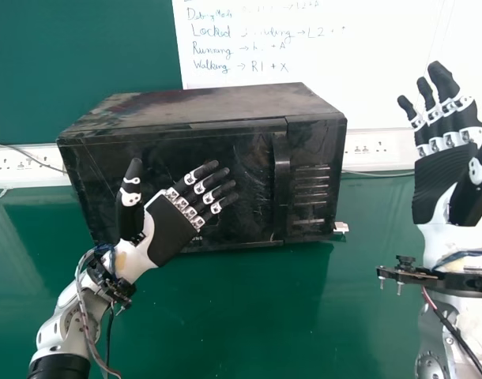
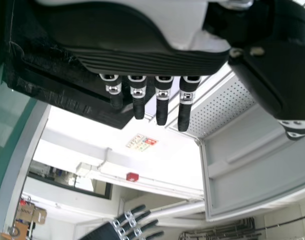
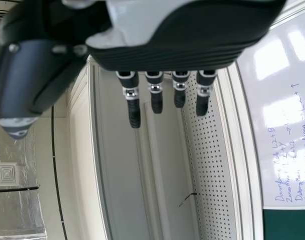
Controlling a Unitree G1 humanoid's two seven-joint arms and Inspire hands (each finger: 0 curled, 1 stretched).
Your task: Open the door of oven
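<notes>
Oven door [image 1: 253, 158] is shut and all opening work remains: left hand [image 1: 174, 227], fingers extended, is in front, handle [image 1: 281, 178] ungrasped; right hand [image 1: 435, 185], also open, well apart.

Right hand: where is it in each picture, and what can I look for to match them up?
Head view: the right hand is on the right, past the oven, fingers pointing up.
Left wrist view: it is small and far off, beyond the big, near left hand.
Right wrist view: it is big and close, in front of the panel with holes.
Landmark: the whiteboard with writing, in the head and right wrist views.
</notes>
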